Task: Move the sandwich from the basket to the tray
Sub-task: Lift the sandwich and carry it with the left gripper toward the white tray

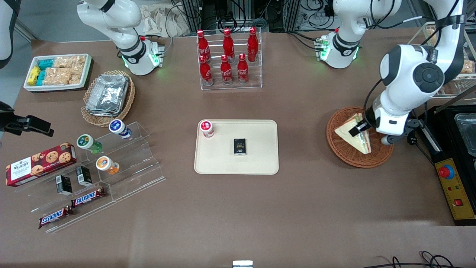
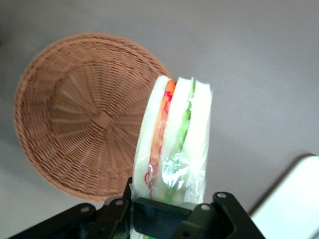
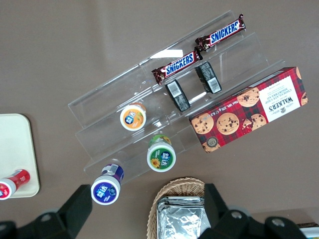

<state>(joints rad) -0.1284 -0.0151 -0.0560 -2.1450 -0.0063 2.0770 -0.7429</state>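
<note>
Jaws clamped on the triangular white-bread sandwich (image 2: 172, 144) with green and orange-red filling, wrapped in clear film. Left gripper (image 1: 359, 128) holds it on edge, lifted clear above the round reddish-brown wicker basket (image 1: 344, 149), which is empty under it. Flat beige rectangular plastic tray (image 1: 256, 163) sits well apart toward table centre, carrying a red-capped small bottle (image 1: 206, 128) and a small black box (image 1: 240, 146).

**Even overhead light, soft shadows**

Bright, diffuse light fell from above on the brown table (image 1: 297, 208), casting only faint shadows. Glare whitened the clear acrylic step stand (image 1: 126, 163) and the plastic-wrapped triangular white-bread sandwich (image 2: 174, 144). In the wrist view, the black gripper (image 2: 167, 211) looked sharp.
</note>
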